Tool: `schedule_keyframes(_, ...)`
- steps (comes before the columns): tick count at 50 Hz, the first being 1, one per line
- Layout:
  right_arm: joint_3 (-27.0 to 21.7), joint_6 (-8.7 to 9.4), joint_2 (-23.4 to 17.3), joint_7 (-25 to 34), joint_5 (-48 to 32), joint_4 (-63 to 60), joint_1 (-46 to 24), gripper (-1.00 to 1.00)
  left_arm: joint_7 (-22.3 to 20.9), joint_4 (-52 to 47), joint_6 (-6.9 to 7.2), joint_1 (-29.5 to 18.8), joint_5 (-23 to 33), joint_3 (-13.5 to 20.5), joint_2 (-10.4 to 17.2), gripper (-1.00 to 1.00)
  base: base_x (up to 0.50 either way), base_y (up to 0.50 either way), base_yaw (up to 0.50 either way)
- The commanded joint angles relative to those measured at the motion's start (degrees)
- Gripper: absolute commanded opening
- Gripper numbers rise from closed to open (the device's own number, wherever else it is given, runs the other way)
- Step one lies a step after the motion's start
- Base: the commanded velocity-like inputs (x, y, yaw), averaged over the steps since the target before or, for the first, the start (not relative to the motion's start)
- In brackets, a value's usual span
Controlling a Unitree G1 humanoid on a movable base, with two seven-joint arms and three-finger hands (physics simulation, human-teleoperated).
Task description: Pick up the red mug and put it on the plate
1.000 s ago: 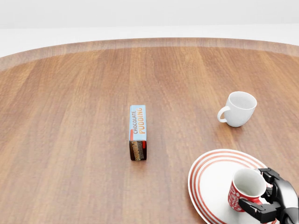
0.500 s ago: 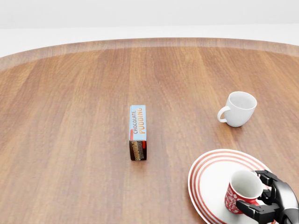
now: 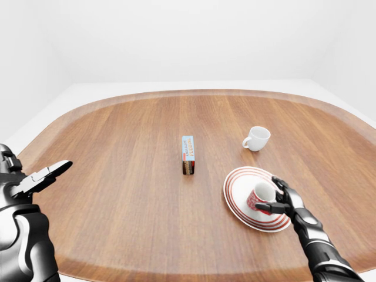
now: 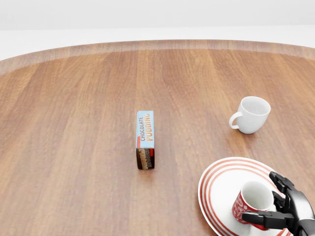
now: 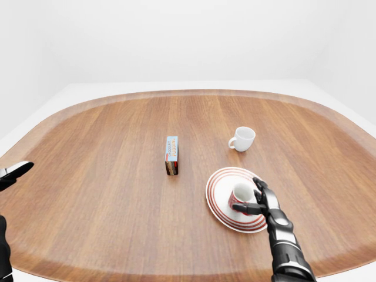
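Release looks under way: your right hand (image 4: 278, 209) has its fingers spread about the red mug (image 4: 252, 200), which stands on the plate (image 4: 221, 184) just left of your palm, apparently placed

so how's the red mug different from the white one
The red mug has a patterned red outside and stands on the striped plate; the white mug is plain white and stands on the bare table. The right hand has its fingers spread around the red mug; nothing is near the white mug. Both are upright with white insides.
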Motion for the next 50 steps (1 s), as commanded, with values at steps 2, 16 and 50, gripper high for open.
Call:
schedule_keyframes(2,-0.26,0.0,0.05,1.09,0.17,-1.19,0.39,1.0,0.01,0.08,0.0,0.04,0.01,-0.04,-0.02,1.0,0.0,0.0,0.0)
schedule_keyframes(16,-1.58,0.0,0.9,3.41,1.06,-13.77,4.52,1.0,0.04,-0.19,0.0,0.14,-0.02,0.03,-0.02,1.0,0.0,0.0,0.0)
schedule_keyframes(50,-11.84,0.0,2.14,-8.5,1.25,-38.09,9.5,1.0,0.03,-0.75,0.0,0.22,-0.02,0.27,-0.16,1.0,0.0,0.0,0.0)
